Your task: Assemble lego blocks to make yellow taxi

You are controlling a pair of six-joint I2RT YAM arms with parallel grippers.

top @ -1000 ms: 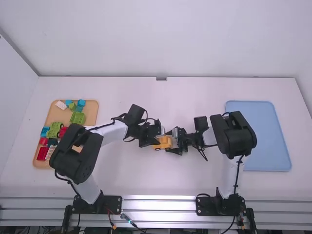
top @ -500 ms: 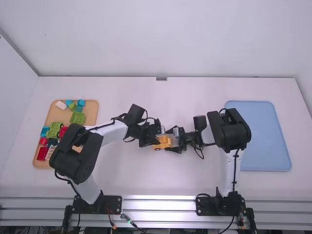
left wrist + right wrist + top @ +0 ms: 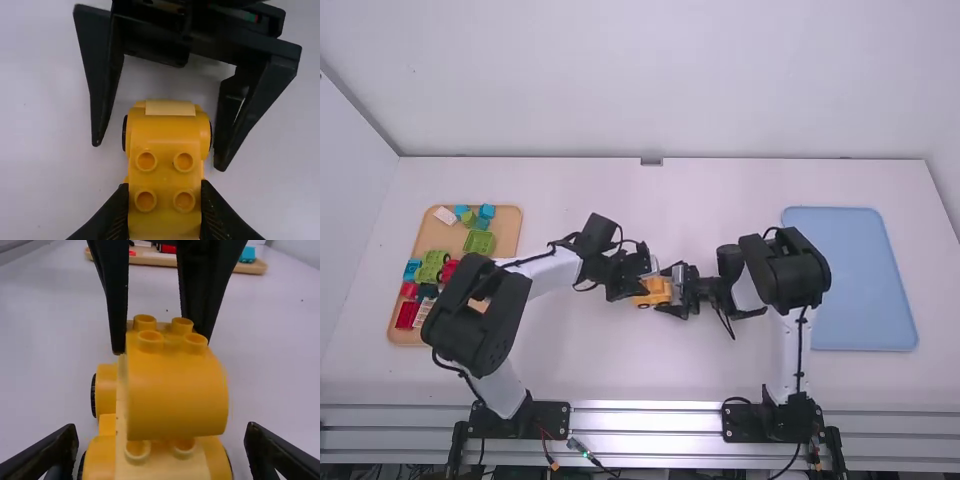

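Right now, your left gripper (image 3: pixel 638 289) has its jaws closed on the yellow, curved plastic block with round studs (image 3: pixel 175 397), over the yellow wheeled base (image 3: pixel 167 466) near the table's (image 3: pixel 720 370) middle. Your right gripper (image 3: pixel 670 291) has its jaws spread wide, one on either side of the base, holding nothing. The tan tray of coloured blocks (image 3: pixel 504 247) lies at your left, the flat blue tray (image 3: pixel 865 290) at your right.
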